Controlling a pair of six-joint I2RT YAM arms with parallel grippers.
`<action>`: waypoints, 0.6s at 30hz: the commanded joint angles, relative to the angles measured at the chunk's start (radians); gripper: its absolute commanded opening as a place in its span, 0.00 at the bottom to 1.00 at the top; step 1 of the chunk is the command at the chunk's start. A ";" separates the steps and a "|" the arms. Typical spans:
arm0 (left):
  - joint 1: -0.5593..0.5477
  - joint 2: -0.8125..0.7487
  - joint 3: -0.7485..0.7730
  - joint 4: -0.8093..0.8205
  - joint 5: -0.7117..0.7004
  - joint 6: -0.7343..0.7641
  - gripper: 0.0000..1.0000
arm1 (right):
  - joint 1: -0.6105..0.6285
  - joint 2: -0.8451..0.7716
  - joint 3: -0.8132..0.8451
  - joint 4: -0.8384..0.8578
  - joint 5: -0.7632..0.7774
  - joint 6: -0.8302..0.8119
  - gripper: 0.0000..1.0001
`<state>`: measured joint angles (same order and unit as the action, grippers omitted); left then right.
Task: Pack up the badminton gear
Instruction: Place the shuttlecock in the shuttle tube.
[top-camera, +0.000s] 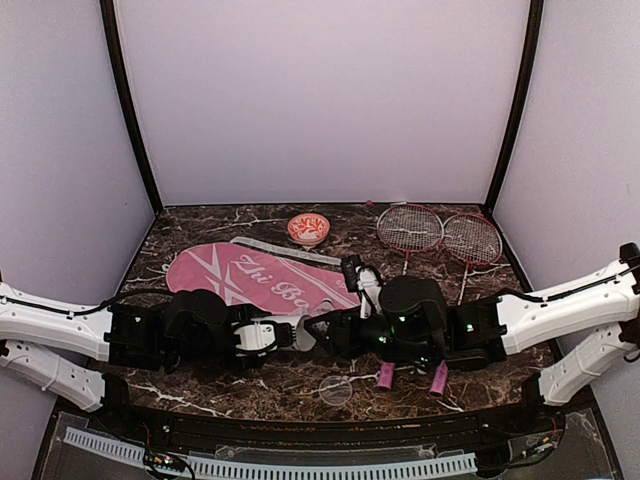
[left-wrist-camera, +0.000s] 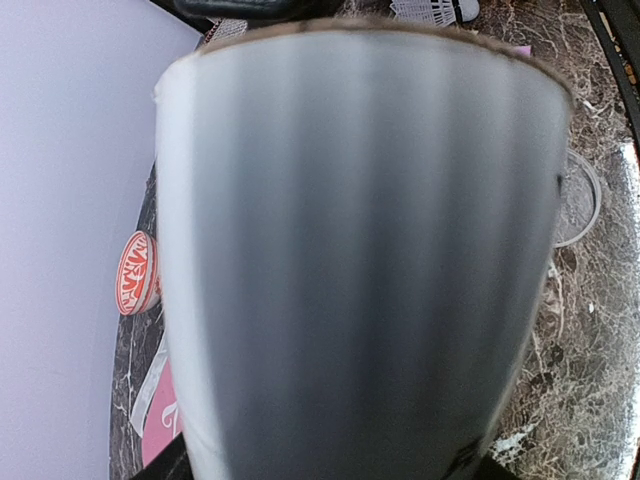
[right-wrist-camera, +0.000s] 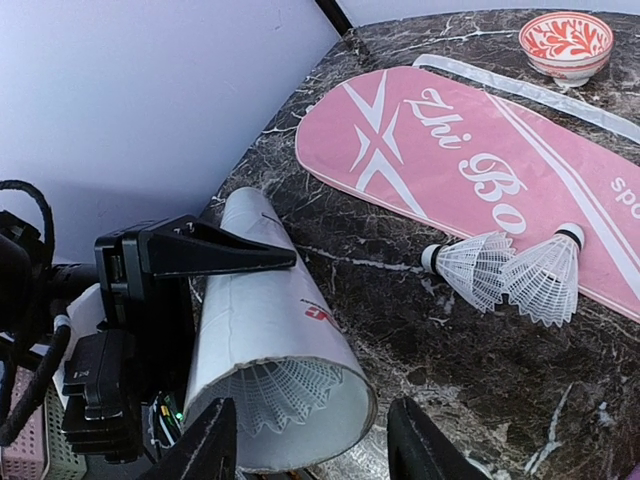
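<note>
A long white tube (right-wrist-camera: 270, 330) lies level above the table, and my left gripper (top-camera: 283, 336) is shut on it; one black finger (right-wrist-camera: 215, 255) lies along its side. In the left wrist view the tube (left-wrist-camera: 360, 260) fills the frame and hides the fingers. A white shuttlecock (right-wrist-camera: 278, 388) sits inside the tube's open mouth. My right gripper (right-wrist-camera: 312, 452) is open, its fingertips on either side of that mouth. Two more shuttlecocks (right-wrist-camera: 478, 268) (right-wrist-camera: 545, 275) lie at the edge of the pink "Zhi Bo" cover (right-wrist-camera: 470, 170). Two red-framed rackets (top-camera: 410, 228) (top-camera: 472, 238) lie at the back right.
A red-and-white patterned bowl (top-camera: 308, 229) stands behind the cover. A clear round lid (top-camera: 335, 390) lies near the front edge. The rackets' pink handles (top-camera: 385, 375) (top-camera: 438, 378) poke out under my right arm. A clear strip (right-wrist-camera: 520, 90) runs along the cover's far side.
</note>
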<state>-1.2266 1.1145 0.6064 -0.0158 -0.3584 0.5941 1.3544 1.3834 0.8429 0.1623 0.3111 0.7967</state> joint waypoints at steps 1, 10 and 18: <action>0.003 0.002 0.025 0.039 -0.001 -0.027 0.63 | -0.004 -0.030 -0.014 -0.013 0.029 -0.015 0.54; 0.003 0.007 0.026 0.042 -0.004 -0.031 0.63 | -0.006 -0.156 0.002 -0.215 0.090 -0.057 0.74; 0.003 0.006 0.030 0.038 -0.001 -0.031 0.63 | -0.036 -0.356 -0.008 -0.404 0.224 -0.023 0.87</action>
<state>-1.2266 1.1275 0.6064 -0.0105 -0.3603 0.5941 1.3407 1.1053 0.8368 -0.1490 0.4351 0.7551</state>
